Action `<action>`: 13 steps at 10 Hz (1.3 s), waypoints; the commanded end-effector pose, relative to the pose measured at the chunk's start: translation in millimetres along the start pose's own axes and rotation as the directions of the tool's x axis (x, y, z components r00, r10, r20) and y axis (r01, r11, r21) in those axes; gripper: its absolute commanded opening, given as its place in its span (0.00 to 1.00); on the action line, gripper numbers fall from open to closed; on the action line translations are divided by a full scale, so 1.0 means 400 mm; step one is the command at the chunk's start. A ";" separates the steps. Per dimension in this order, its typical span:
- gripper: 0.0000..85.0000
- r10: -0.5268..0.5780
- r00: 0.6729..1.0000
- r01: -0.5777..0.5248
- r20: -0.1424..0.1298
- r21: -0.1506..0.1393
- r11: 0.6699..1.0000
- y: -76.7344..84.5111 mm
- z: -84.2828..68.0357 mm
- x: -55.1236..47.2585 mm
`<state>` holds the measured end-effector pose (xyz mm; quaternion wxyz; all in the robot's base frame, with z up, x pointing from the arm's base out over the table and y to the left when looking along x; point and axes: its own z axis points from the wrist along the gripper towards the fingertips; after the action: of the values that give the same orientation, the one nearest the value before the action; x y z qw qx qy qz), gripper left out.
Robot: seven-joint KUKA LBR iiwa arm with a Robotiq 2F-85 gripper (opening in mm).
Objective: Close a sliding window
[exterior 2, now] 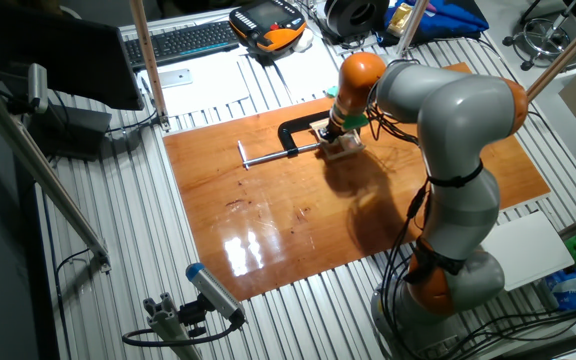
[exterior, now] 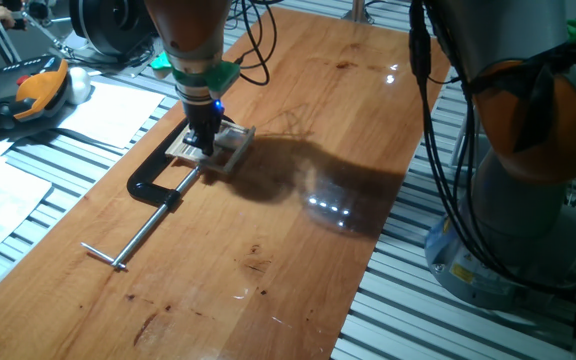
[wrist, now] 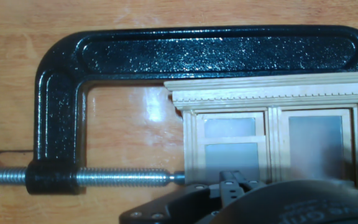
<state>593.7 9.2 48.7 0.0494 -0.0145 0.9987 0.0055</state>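
The wooden table (exterior: 298, 250) carries the black C-clamp (wrist: 61, 112), its screw bar (exterior: 133, 240) trailing toward the near edge. The clamp grips the sliding window (wrist: 272, 140), which lies flat. Only the hand view shows its panes and cornice; its long axis parallels the clamp's back. The gripper (exterior: 205, 140) stands directly over it, hiding it; its fingers are shut on nothing.

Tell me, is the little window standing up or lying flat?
Lying flat. The sliding window rests face-up on the table, held in the black clamp.
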 end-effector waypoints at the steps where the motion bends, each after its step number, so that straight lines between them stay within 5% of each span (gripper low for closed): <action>1: 0.00 0.000 1.000 0.000 -0.002 -0.002 1.000 0.000 -0.001 -0.001; 6: 0.00 0.000 1.000 -0.001 0.025 0.039 0.999 -0.005 -0.025 -0.059; 9: 0.00 -0.005 0.998 0.003 0.056 0.032 0.999 -0.010 0.002 -0.086; 13: 0.00 -0.006 0.997 0.003 0.074 0.045 0.999 -0.015 -0.012 -0.112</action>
<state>638.1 4.3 57.0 0.0879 -0.0153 0.9959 -0.0154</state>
